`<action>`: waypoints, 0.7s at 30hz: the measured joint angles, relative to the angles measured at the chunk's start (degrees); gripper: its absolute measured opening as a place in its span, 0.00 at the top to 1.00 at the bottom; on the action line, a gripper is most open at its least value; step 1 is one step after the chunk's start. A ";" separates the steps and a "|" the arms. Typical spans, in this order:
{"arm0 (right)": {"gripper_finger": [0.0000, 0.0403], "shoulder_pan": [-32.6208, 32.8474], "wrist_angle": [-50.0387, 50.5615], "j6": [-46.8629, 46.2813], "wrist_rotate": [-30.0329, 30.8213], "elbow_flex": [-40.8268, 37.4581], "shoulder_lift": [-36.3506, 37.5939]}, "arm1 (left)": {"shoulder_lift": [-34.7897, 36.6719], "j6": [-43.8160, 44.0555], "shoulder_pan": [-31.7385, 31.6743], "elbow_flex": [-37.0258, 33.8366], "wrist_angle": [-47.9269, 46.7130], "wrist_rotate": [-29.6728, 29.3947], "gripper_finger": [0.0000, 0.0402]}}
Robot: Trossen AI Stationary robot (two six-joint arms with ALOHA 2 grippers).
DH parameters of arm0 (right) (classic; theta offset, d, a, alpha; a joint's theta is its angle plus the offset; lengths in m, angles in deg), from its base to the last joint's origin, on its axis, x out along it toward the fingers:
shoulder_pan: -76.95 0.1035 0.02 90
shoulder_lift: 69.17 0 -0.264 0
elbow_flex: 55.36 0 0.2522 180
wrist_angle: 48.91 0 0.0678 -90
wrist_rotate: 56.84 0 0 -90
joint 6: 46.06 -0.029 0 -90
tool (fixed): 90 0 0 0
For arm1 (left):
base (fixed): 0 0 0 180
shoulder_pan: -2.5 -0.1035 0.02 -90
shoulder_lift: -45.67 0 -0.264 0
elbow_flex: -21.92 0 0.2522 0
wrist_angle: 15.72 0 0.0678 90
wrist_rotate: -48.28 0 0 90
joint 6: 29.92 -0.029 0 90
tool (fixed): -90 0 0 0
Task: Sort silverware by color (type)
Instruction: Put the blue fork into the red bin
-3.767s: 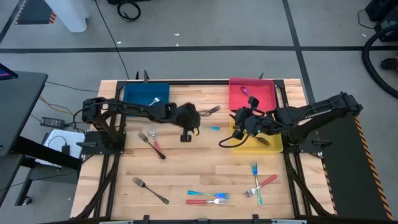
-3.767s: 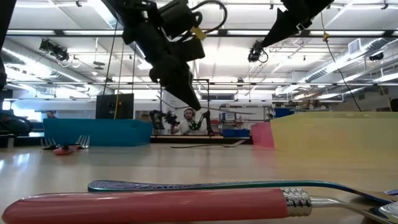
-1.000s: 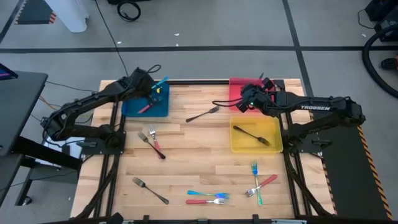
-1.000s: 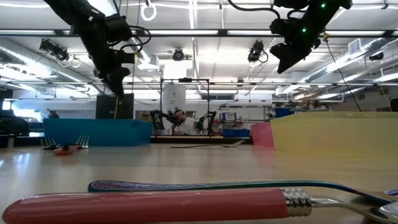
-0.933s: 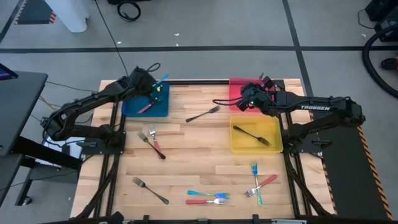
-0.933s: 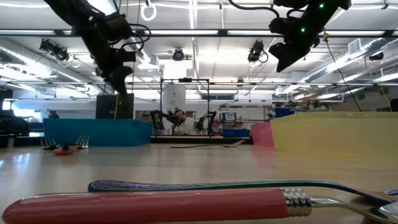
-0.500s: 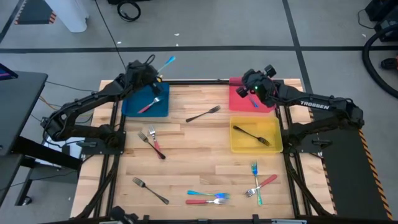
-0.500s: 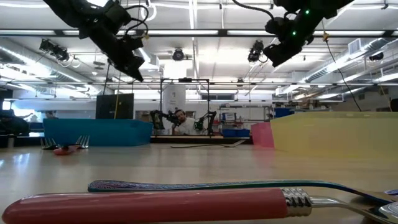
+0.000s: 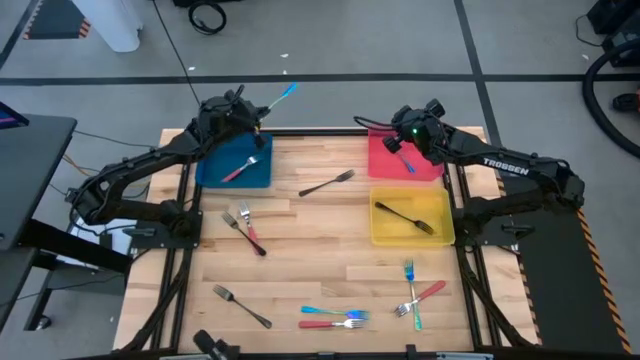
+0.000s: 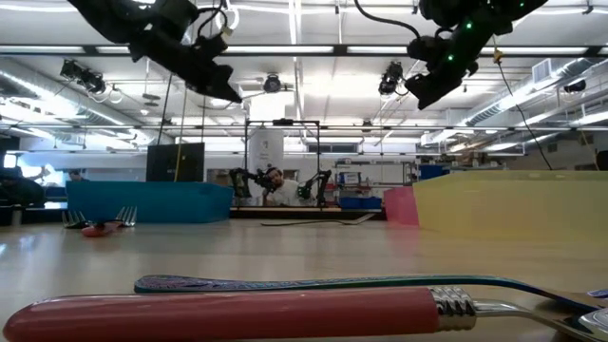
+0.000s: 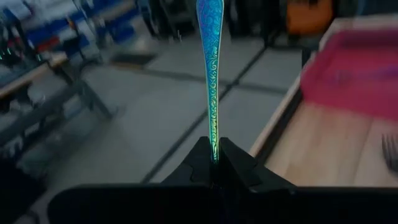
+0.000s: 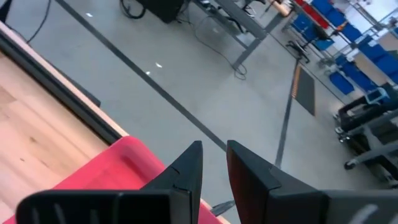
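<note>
My left gripper point(image 9: 258, 112) is above the far edge of the blue tray point(image 9: 215, 152), shut on a blue iridescent fork point(image 11: 209, 62). The fork sticks out past the table's far edge point(image 9: 282, 95). A red-handled fork point(image 9: 240, 168) lies in the blue tray. My right gripper point(image 12: 214, 155) hangs over the far side of the red tray point(image 9: 385, 160), fingers a little open with nothing between them. A blue fork point(image 9: 405, 162) lies in that red tray. A dark fork point(image 9: 403, 217) lies in the yellow tray point(image 9: 440, 232). My left gripper pinches the blue fork's handle at its narrow part point(image 11: 213, 146) between its two fingertips. The tine end is hidden behind the fingers. The fork runs on along the fingers, its broad handle end pointing away over the far edge. It is lifted clear of tray and table.
Loose forks lie on the wooden table: a dark one in the middle point(image 9: 327, 183), a dark and a red one at the left point(image 9: 245, 228), a dark one near the front point(image 9: 241, 305), blue and red ones at the near edge point(image 9: 335, 318), several at the right point(image 9: 415, 295).
My left gripper has risen and tipped from pointing down into the blue tray to nearly level. The blue fork has swung up with it and now points out past the far edge. My right gripper has moved from above the red tray's middle toward its far side.
</note>
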 joint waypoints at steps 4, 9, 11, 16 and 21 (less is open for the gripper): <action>0.80 -0.90 -0.37 0.02 -2.94 -0.02 0.00 | -3.07 0.87 0.45 0.08 7.62 -0.10 0.96; 0.80 -2.04 -3.05 0.04 -11.11 -0.02 0.00 | -7.57 1.72 2.11 0.06 11.94 2.17 0.96; 0.80 -2.21 -5.10 -0.81 -16.44 -0.02 0.00 | -9.60 3.26 3.33 0.06 15.78 2.29 0.96; 0.80 -2.18 -9.90 -5.73 -28.00 -0.02 0.00 | -13.99 4.59 7.54 0.06 23.42 2.28 0.96; 0.80 -1.04 -13.52 -9.82 -34.38 -0.02 0.00 | -17.22 4.96 12.46 0.04 30.57 2.37 0.96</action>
